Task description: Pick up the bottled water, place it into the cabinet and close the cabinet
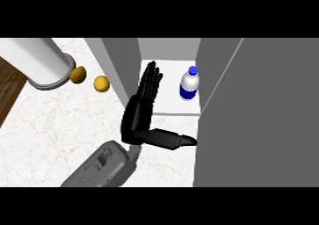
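The bottled water (190, 83), white with a blue cap and blue label, stands upright on the white shelf (171, 109) inside the cabinet. My left hand (141, 110) is open, its fingers straight and pointing into the cabinet's left side, with the thumb sticking out to the right below the shelf edge. The hand is left of the bottle and apart from it. A large grey cabinet door (265, 114) stands open at the right. A grey panel (116, 55) flanks the opening on the left. My right hand does not show.
A white cylinder (41, 61) stands at the upper left on the marbled counter (51, 127). Two small orange-yellow round things (78, 74) (101, 83) lie beside it. The counter's left edge borders a wooden floor (5, 92).
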Robot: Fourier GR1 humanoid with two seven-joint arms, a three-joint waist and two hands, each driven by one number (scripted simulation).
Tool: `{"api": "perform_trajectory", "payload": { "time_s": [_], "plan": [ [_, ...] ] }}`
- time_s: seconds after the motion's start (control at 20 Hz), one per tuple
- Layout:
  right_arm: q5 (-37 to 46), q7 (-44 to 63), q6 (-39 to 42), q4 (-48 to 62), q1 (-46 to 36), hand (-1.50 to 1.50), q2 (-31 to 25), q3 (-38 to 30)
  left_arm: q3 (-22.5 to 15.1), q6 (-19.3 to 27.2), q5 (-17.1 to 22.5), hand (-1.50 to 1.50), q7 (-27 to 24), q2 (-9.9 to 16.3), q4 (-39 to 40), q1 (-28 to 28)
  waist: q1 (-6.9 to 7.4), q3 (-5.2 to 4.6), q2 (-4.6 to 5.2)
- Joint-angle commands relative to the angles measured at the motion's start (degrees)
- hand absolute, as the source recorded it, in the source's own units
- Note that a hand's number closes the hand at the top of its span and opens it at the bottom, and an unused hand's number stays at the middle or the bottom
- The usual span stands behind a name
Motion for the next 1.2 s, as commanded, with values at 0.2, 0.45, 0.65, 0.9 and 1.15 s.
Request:
{"api": "perform_trajectory", "payload": {
  "time_s": [0.2, 0.45, 0.65, 0.9, 1.15],
  "plan": [
    [2.7, 8.8, 5.1, -10.8, 1.7, 1.50, -5.8, 8.6, -1.6, -0.5, -0.8, -1.50, 0.2, 6.2, -13.6, 12.1, -0.15, -0.07, 0.24],
    [5.3, 10.2, 5.9, -11.8, 0.9, 1.50, -6.7, 14.3, -2.8, 0.0, -1.3, -1.50, -0.2, 10.6, -22.4, 21.2, 0.04, -0.08, 0.17],
    [8.9, 12.7, 5.4, -13.1, 2.0, 1.50, -6.7, 20.7, -3.0, -1.9, -1.2, -1.50, -2.0, 14.1, -27.9, 27.2, -0.27, -0.14, 0.11],
    [13.3, 15.3, 4.9, -14.6, 0.4, 1.50, -6.9, 29.3, 1.5, -3.4, 0.6, -1.50, -0.8, 17.0, -29.1, 27.3, -1.23, -0.20, -0.02],
    [19.5, 22.8, 0.3, -14.8, -4.6, 1.50, -3.7, 39.9, 1.6, -5.1, 0.5, -1.50, -3.4, 19.4, -32.3, 33.4, 0.11, -0.24, 0.25]
  ]
}}
